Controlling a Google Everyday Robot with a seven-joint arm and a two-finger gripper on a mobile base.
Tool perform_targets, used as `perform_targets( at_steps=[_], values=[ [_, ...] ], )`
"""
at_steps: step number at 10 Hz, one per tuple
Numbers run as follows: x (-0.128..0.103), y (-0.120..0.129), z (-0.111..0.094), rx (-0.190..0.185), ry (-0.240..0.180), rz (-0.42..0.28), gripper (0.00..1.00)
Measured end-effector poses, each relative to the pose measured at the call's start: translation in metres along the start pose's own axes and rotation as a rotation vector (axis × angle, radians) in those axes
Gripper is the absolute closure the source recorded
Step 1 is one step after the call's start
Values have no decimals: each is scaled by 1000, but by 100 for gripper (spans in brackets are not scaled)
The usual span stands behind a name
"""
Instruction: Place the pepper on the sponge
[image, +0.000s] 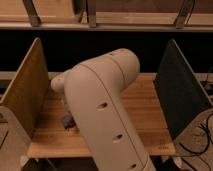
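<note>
The bulky cream plastic robot arm (102, 115) fills the foreground. Just left of it, on the pale wooden tabletop (145, 107), lies the small blue-grey sponge (65, 120), with the glossy dark red pepper (73, 125) at its right side in the picture (on it, beside it or held in the gripper, I cannot tell). The gripper (65, 106) hangs just above the table, and I cannot tell whether it is clamped or loose. Behind, a tan wooden board (22, 92) stands left and a dark panel (180, 90) right.

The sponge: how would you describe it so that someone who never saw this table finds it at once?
Start from the wooden table, then go to its front left part, beside the big cream arm. There, just below the gripper in the picture, lies the sponge, a small flat blue-grey patch. The pepper right by it in the picture is dark red instead.
</note>
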Motion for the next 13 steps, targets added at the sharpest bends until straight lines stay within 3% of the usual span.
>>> perform_targets(
  at_steps=[4, 8, 13],
  values=[
    [0, -20, 2, -7, 21, -56, 100],
    [10, -20, -8, -17, 70, -51, 93],
    [9, -20, -8, -18, 71, -50, 92]
  ],
)
